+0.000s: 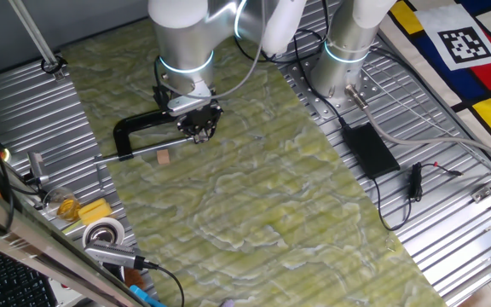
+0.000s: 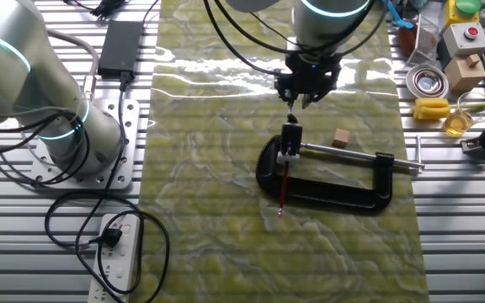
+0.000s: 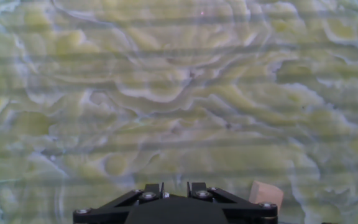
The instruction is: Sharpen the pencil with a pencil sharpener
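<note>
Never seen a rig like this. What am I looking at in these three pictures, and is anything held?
The machine is two silver robot arms, one of them ending in two black fingers and hanging over a green marbled mat. Two pictures come from fixed cameras on different sides of the table. The third looks down from the hand itself, with the fingers at its bottom edge. On the mat lie a black C-shaped clamp, a small tan wooden block and a thin dark-red stick, probably the pencil, crossing the clamp. Nothing shows between the fingers.
</note>
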